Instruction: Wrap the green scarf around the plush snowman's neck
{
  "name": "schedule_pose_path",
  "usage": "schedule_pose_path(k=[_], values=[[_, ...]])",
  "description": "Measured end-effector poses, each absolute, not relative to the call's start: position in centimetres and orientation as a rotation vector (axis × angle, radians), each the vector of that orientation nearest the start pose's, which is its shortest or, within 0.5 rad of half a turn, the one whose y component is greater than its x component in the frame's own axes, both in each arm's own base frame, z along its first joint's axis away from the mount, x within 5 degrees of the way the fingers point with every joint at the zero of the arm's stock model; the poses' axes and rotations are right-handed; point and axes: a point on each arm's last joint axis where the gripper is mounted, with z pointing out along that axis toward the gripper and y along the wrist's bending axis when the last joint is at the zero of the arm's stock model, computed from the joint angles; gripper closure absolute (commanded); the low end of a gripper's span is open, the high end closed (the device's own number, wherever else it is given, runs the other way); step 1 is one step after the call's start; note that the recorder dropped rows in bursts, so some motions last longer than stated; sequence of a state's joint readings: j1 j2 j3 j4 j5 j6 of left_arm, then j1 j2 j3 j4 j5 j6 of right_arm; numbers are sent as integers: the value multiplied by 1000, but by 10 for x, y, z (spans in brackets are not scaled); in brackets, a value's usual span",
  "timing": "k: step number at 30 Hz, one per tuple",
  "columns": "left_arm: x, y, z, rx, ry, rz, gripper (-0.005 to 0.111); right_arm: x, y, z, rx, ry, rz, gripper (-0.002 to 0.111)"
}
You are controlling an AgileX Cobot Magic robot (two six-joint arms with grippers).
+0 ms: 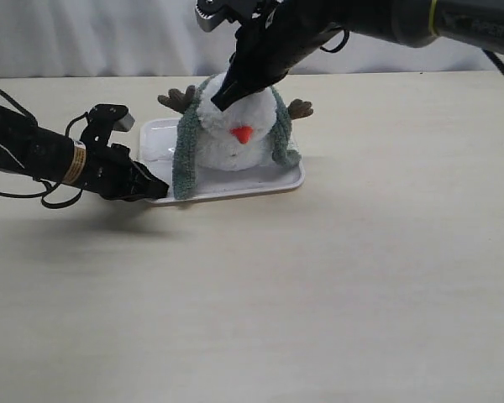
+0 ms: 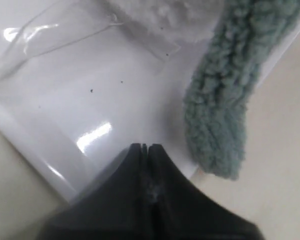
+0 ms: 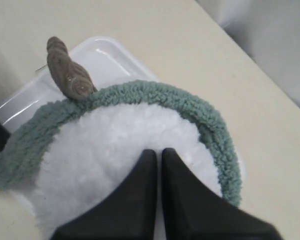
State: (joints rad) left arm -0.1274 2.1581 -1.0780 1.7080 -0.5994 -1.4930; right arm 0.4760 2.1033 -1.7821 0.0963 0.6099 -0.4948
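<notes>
Exterior view: green scarf [image 1: 183,159] over plush snowman [image 1: 223,141], R claw [image 1: 219,104] atop.

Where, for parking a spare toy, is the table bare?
The table is bare in front of the tray and to its right. Crowded: the tray, holding plush snowman and green scarf, left gripper at its corner, right gripper above.

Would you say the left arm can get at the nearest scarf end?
Probably yes: the left gripper sits beside that scarf end at the tray edge, nothing between, though its jaws are shut.
</notes>
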Motion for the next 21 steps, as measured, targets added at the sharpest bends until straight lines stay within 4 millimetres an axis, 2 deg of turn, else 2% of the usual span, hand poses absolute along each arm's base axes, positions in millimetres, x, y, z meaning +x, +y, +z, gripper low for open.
schedule_pose_path(k=[4, 7, 17, 21], values=[[369, -99, 72, 653, 2457, -740, 107, 449, 229, 241, -1001, 2120, 91, 104], [369, -99, 72, 654, 2456, -739, 107, 455, 232, 237, -982, 2113, 96, 104], [369, -99, 72, 654, 2456, -739, 107, 454, 232, 232, -1010, 2147, 96, 104], [369, -99, 72, 654, 2456, -739, 107, 458, 233, 223, -1010, 2154, 97, 104]])
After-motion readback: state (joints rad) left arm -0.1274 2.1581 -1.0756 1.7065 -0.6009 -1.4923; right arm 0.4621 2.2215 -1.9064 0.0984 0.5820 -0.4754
